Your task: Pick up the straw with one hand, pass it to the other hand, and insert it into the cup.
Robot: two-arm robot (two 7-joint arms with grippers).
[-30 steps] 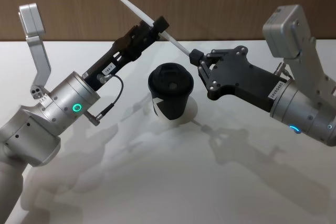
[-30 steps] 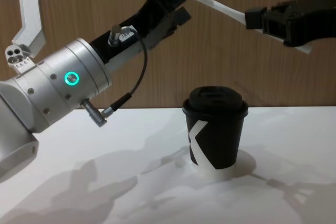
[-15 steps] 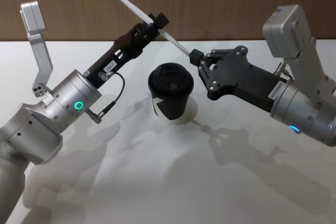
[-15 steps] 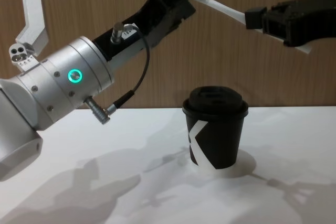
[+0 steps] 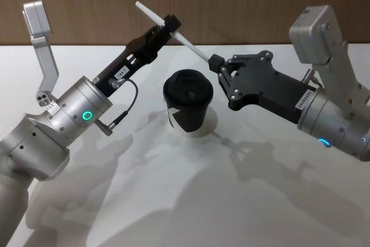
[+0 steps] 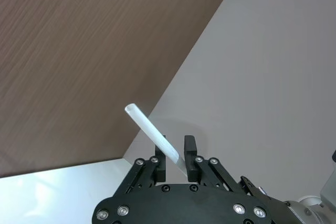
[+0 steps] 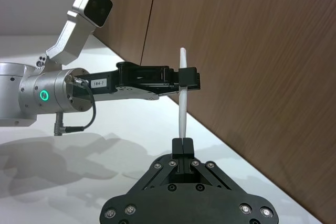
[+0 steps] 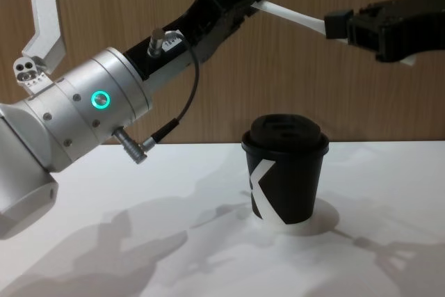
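The straw (image 5: 191,44) is off the desk (image 5: 173,201) and hangs in the air above and behind the cup (image 5: 188,99), slanting from a high end on the cup's left side down to a low end on its right. The right gripper (image 5: 215,62), up and to the right of the cup, has its fingers pressed together on the low end; in the right wrist view the straw (image 7: 181,114) rises straight out of that gripper (image 7: 181,148). The left gripper (image 5: 167,25), up and to the left of the cup, takes the straw nearer its high end. In the left wrist view its fingers (image 6: 189,150) flank the straw (image 6: 152,132) closely on both sides, and I judge them to be pinching it.

So the pick-up looks done and the handover is at its midpoint, with both grippers on the straw at once. Left to do: the right gripper lets go and backs off, then the left arm stands the straw upright over the cup's lid (image 8: 285,130) and pushes it down through. The cup stands upright on the desk, lid on, with nothing in it yet.
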